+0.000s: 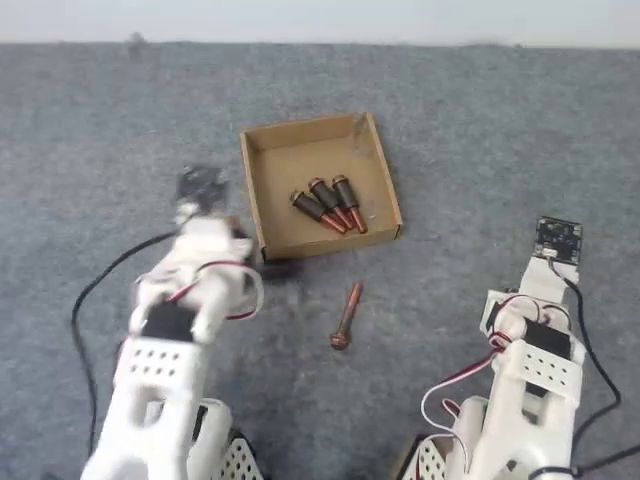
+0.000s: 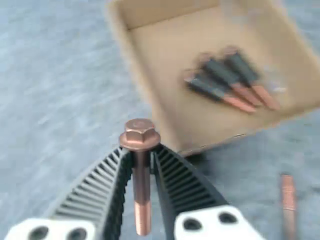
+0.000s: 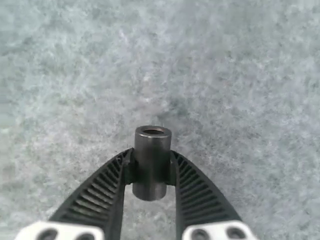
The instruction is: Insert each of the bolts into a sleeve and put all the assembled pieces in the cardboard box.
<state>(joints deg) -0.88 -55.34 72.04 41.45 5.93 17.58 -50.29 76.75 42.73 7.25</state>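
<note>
My left gripper is shut on a copper bolt, its hex head pointing away from the wrist. It hangs just off the near left corner of the cardboard box. In the box lie three assembled pieces, dark sleeves with copper bolt tips; they appear again as assembled pieces past the left fingers. One loose bolt lies on the carpet in front of the box. My right gripper is shut on a black sleeve, bore facing outward, above bare carpet at the right.
Grey carpet covers the whole table. The left arm stands beside the box's left front corner, and the right arm stands well to the right of it. The loose bolt lies between the two arms.
</note>
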